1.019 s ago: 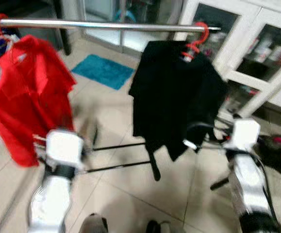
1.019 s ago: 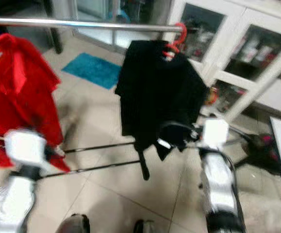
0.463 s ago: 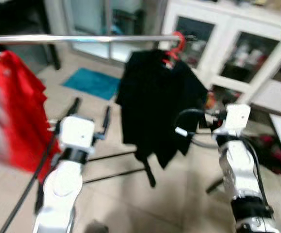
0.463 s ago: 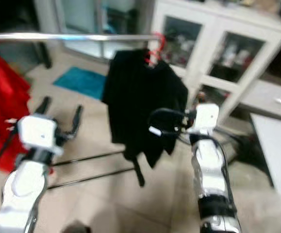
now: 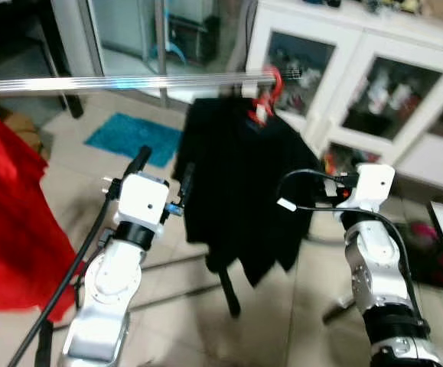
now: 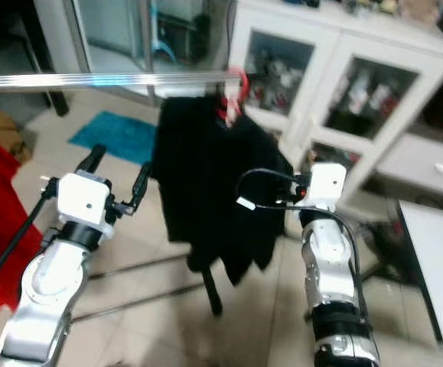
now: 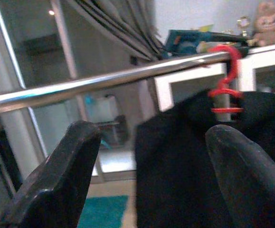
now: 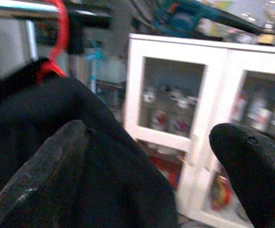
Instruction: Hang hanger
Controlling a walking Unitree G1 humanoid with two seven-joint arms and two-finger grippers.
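Observation:
A red hanger (image 5: 267, 95) carries a black garment (image 5: 236, 191) and its hook sits over the silver rail (image 5: 129, 81), close to the rail's right end. My left gripper (image 5: 164, 172) is raised at the garment's left edge, fingers (image 7: 56, 185) spread open and nothing between them; the left wrist view looks up at the rail (image 7: 104, 83) and the red hook (image 7: 225, 71). My right gripper (image 8: 146, 166) is open at the garment's right shoulder (image 8: 80, 123), below the hook (image 8: 59, 38). The right arm (image 5: 370, 252) reaches in from the right.
A red garment (image 5: 7, 214) hangs further left. White glass-door cabinets (image 5: 359, 84) stand close behind the rail's right end. A teal mat (image 5: 133, 138) lies on the tiled floor. The rack's base bars (image 5: 183, 294) cross the floor below. A white tabletop edge (image 6: 435, 260) is at right.
The camera has moved right, so the red garment sits further left in view. My left arm has risen, bringing its open gripper up beside the black garment. The right gripper has also moved but is still at the garment's right side.

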